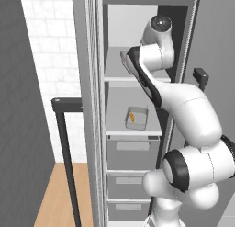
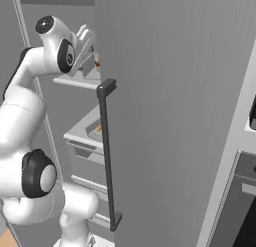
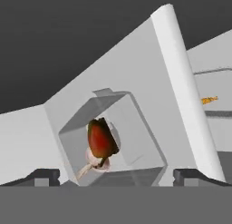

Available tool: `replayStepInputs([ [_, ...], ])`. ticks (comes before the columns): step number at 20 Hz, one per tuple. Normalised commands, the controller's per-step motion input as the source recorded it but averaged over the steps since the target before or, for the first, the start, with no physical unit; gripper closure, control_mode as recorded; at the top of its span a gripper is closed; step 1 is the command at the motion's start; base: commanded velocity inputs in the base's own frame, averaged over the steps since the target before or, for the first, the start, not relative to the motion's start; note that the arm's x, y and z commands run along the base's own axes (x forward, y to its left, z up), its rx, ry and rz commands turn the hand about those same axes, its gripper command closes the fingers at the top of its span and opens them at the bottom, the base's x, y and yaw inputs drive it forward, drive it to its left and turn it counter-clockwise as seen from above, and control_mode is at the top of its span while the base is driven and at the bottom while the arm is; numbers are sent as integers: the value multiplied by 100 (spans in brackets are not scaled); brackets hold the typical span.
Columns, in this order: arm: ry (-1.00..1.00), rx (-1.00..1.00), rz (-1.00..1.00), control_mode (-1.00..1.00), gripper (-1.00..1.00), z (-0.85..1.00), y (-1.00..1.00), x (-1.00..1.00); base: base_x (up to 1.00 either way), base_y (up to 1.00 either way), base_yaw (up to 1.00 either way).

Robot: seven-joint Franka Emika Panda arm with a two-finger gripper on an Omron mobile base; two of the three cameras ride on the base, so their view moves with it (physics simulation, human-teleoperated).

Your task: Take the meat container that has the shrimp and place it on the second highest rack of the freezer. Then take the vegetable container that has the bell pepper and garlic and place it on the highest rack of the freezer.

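The vegetable container (image 3: 113, 141), a clear box holding a red bell pepper (image 3: 100, 139) and a pale garlic (image 3: 93, 163), rests on the highest freezer rack (image 1: 114, 70). My gripper (image 3: 117, 178) is open just above it, the fingertips (image 3: 44, 175) spread wider than the box and clear of its sides. From the right base view the hand (image 2: 85, 41) hangs over that container (image 2: 90, 67). The meat container (image 1: 136, 117) with the orange shrimp (image 3: 208, 100) lies on the second highest rack (image 1: 119, 102), also visible as a box (image 2: 97, 132) beside the door.
Closed grey drawers (image 1: 133, 152) sit below the racks. The open freezer door (image 2: 175, 116) with its dark vertical handle (image 2: 106, 151) stands close on the right. My arm's elbow (image 1: 183, 106) crosses the freezer opening. A dark post (image 1: 66, 143) stands at the left.
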Motion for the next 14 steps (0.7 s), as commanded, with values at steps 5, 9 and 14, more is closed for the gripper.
replayStepInputs([
  [5,-12,-3,0,-100,-100,6,22,-100,0,0,0],
  [9,-5,0,0,-100,-100,34,0,-100,0,0,0],
  [14,-2,0,-3,-100,-100,11,2,-100,0,0,0],
])
